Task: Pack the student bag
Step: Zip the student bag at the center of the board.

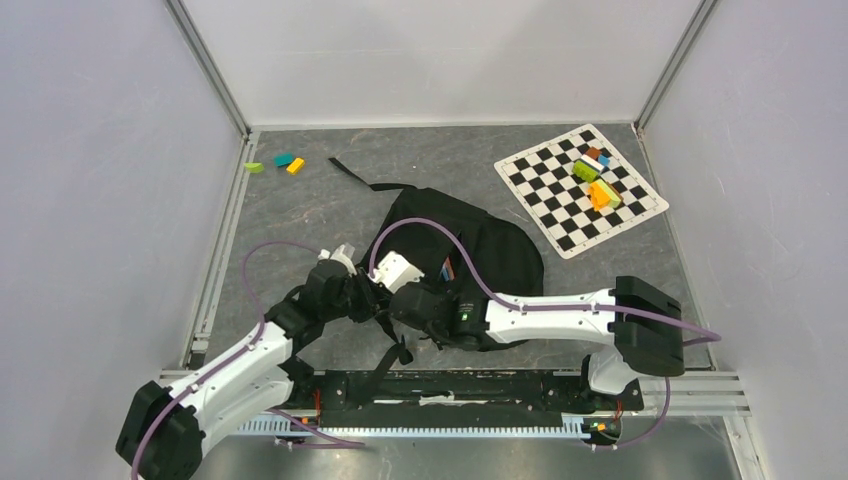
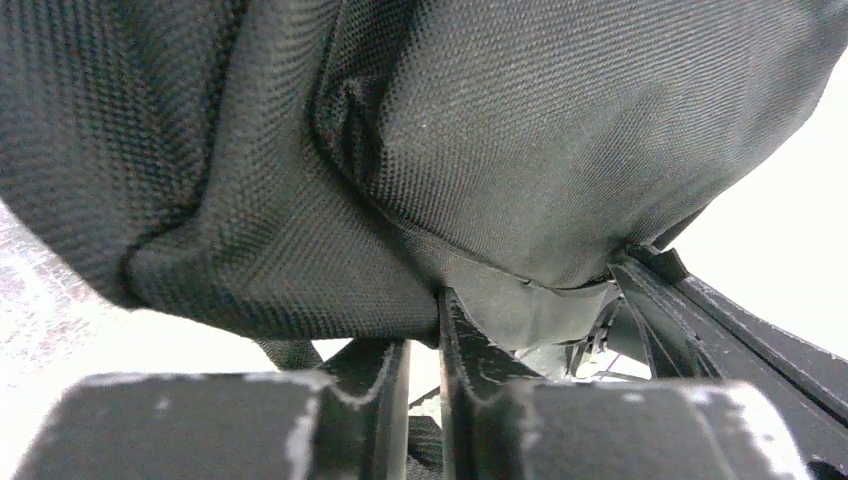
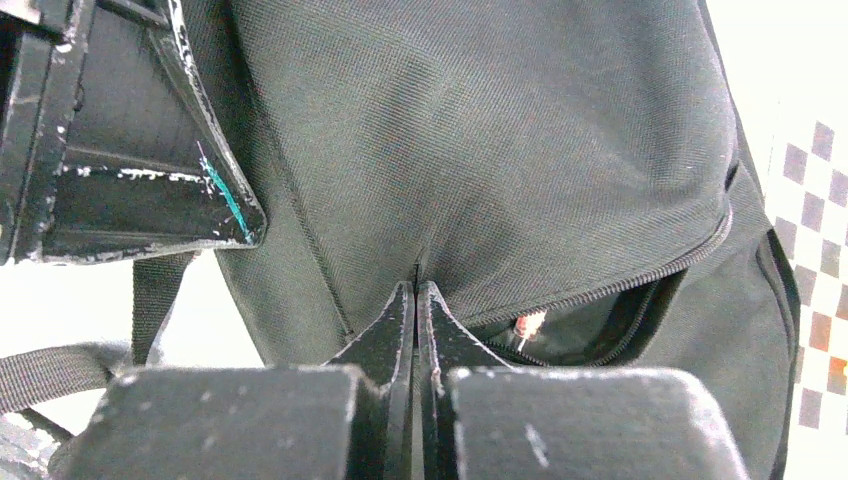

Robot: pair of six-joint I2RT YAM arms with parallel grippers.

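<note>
Pinching fabric at 7 o'clock on the student bag (image 1: 505, 255), left gripper (image 2: 425, 320) and right gripper (image 3: 416, 290) both clamped shut on it; next, probably pull apart to open it.

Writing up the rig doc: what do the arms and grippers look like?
Left arm and right arm: white links, black joints, a purple cable looping along each. Green light on the right wrist. Fingers black, wedge-tipped, edges scuffed white; one bears a teal streak.
</note>
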